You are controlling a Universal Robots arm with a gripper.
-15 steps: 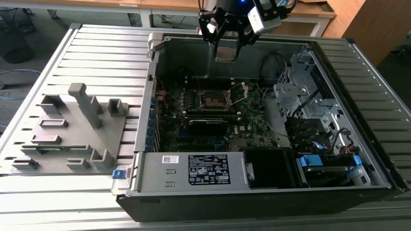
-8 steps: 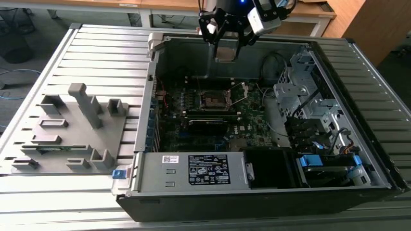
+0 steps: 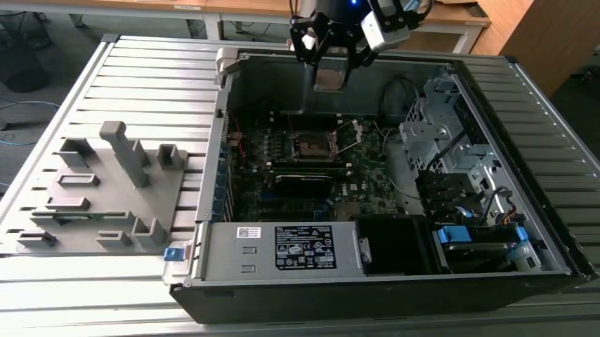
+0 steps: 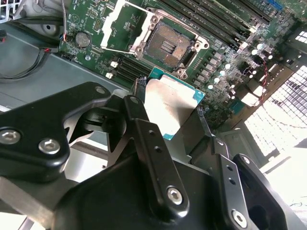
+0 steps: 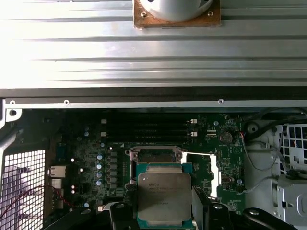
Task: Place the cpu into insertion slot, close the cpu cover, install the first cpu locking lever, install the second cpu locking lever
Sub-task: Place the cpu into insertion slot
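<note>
Workstation: ribbed metal table (image 3: 140,77) carrying an open computer case (image 3: 213,210) laid on its side, with wooden desks (image 3: 450,17) behind.

Contents: green-black circuit board (image 3: 281,196) on the case floor; labelled power supply (image 3: 281,249) along the near wall; drive cage (image 3: 440,133) at the exterior view's right; grey moulded fixture (image 3: 103,189) on the table at the exterior view's left. Gripper (image 3: 331,74) hangs over the case, its fingers (image 4: 144,124) clamped wide on two opposite edges of the cpu (image 4: 175,108), metal top outward. Cpu is held above the board, apart from the insertion slot (image 4: 168,45), which lies bare. Cpu cover (image 4: 109,24) stands swung open beside the socket. In the first wrist view the cpu hides part of the slot; in the exterior view the arm is cut off by the frame edge.
</note>
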